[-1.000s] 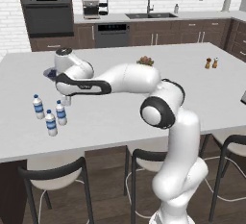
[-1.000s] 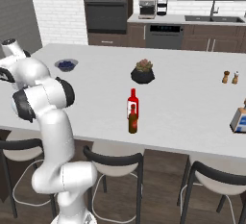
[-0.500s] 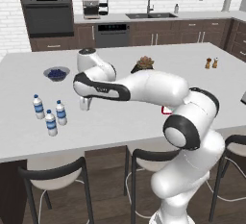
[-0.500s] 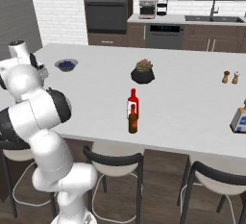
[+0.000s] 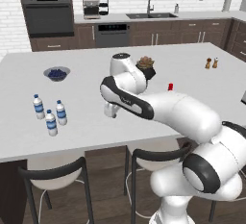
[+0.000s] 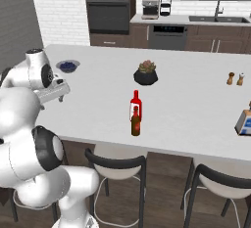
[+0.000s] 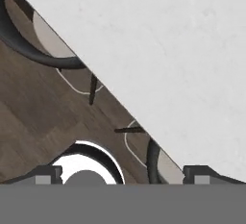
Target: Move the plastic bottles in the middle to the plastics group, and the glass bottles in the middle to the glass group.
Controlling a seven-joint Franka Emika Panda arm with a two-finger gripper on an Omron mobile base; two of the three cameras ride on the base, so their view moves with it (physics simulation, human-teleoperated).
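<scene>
The red bottle and the dark brown bottle stand upright and close together near the front edge of the white table, the brown one at 6 o'clock of the red. Both are probably glass: stiff, smooth, slippery, rather heavy for their size, and fragile if tipped. I would take each at the round body below the neck, not at the cap. Because they stand close, the gripper must come from the sides.

The gripper hangs over the table with its jaws fully apart and holds nothing. The plastics group, three light clear bottles with blue caps, stands at 9 o'clock of it. A small pepper mill and a salt shaker stand far at 2 o'clock of the red bottle.
</scene>
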